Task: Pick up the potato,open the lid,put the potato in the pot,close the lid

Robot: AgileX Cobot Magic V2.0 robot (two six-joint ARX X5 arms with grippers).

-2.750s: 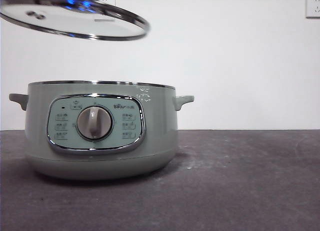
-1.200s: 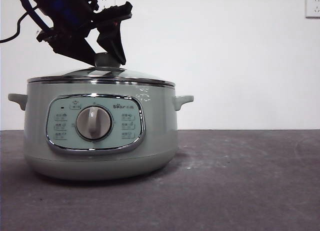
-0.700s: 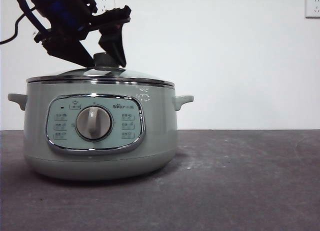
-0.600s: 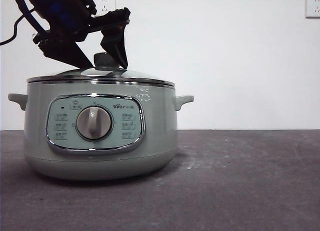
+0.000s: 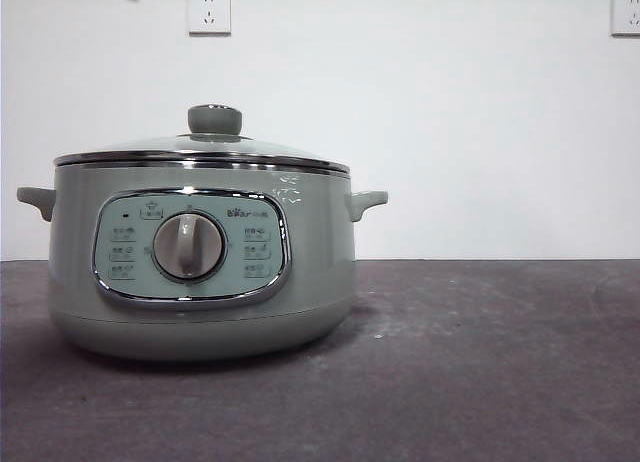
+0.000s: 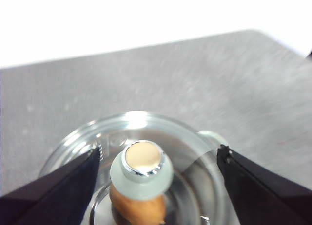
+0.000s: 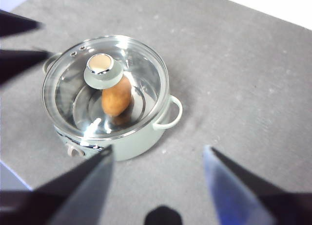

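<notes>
Front view gives us only the pot [image 5: 200,272] with its lid [image 5: 200,150] seated; our right wrist view reveals the potato [image 7: 116,99] inside, under the glass. Left gripper [image 6: 158,154] gapes wide above the knob [image 6: 141,167], gripping nothing. Right gripper [image 7: 156,154] hangs spread, high above.

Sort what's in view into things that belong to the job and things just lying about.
Job: potato inside the pot; lid shut on it; left gripper open above the knob; right gripper open, high.

Lying about: two wall sockets.
</notes>
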